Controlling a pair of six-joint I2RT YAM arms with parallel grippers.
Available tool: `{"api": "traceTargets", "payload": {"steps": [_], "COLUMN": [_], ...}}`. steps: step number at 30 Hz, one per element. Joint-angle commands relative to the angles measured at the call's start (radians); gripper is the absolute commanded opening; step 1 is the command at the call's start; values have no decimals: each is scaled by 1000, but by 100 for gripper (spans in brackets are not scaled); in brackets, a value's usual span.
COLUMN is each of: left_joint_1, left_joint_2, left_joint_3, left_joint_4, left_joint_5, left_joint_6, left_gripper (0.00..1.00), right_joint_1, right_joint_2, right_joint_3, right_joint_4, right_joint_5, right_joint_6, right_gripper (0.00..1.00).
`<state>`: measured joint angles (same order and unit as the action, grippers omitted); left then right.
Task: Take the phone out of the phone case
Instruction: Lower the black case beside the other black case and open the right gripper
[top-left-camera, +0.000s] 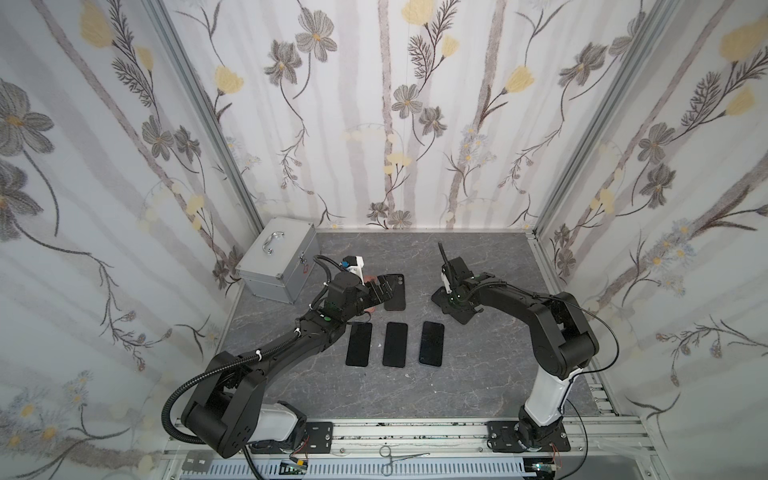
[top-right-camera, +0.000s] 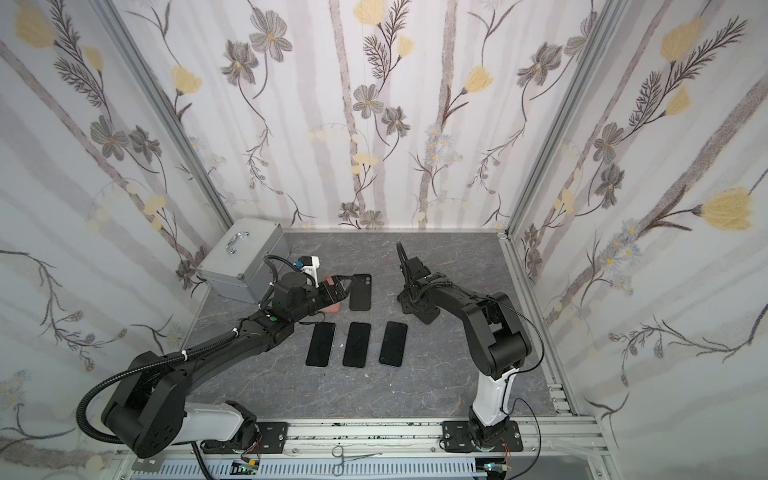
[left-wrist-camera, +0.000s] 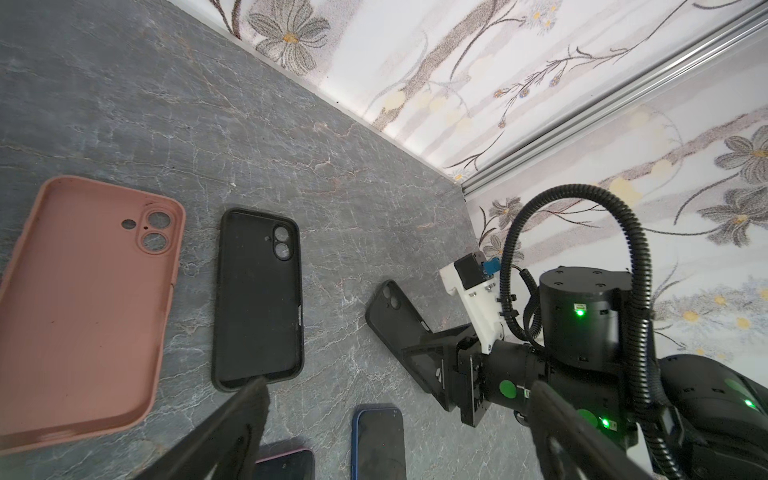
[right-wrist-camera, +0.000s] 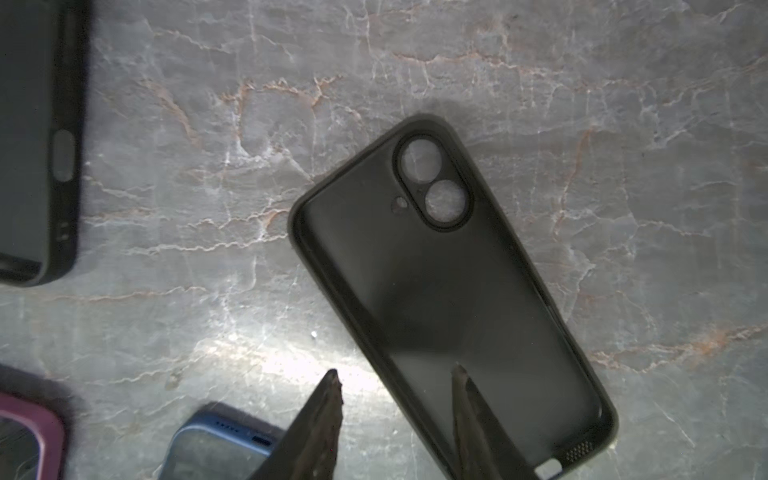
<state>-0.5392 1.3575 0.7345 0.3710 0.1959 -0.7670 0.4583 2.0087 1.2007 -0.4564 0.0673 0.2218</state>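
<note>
Phones (top-left-camera: 395, 344) already out; right gripper (right-wrist-camera: 397, 388) half-open astride a wall of the empty black case (right-wrist-camera: 449, 299).
Case looks light, floppy matte rubber, best pinched at a long wall; the glassy, probably slippery phones lie flat at its eight o'clock in both top views; left gripper (top-left-camera: 382, 292) gapes wide near a pink case (left-wrist-camera: 83, 299).

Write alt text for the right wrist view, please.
An empty black phone case lies open side up on the grey marbled table, with the right gripper open astride its long edge. Parts of another dark case, a blue phone and a pink-edged phone show at the borders.
</note>
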Motion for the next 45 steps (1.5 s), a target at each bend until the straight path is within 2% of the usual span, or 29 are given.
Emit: {"api": "traceTargets", "payload": {"steps": [1, 12, 24, 29, 35, 45], "left_joint_1": [1, 2, 2, -2, -16, -24], "left_joint_2": [-7, 11, 16, 59, 117, 185], "left_joint_3": [-6, -6, -19, -4, 19, 66], "left_joint_4": [46, 52, 51, 4, -56, -87], "left_joint_5": [11, 20, -4, -31, -45, -36], "left_joint_6": [-14, -14, 28, 69, 113, 133], "left_gripper": [100, 100, 100, 100, 100, 100], "right_joint_1": [1, 1, 2, 4, 11, 10], "right_joint_2": [23, 63, 69, 55, 53, 52], "right_joint_3": [14, 21, 30, 49, 69, 105], "right_joint_4": [-10, -27, -40, -43, -49, -75], "right_joint_5": [27, 4, -8, 11, 25, 42], "right_joint_6": [-35, -46, -38, -22, 0, 16], "right_gripper": [44, 39, 24, 12, 4, 7]}}
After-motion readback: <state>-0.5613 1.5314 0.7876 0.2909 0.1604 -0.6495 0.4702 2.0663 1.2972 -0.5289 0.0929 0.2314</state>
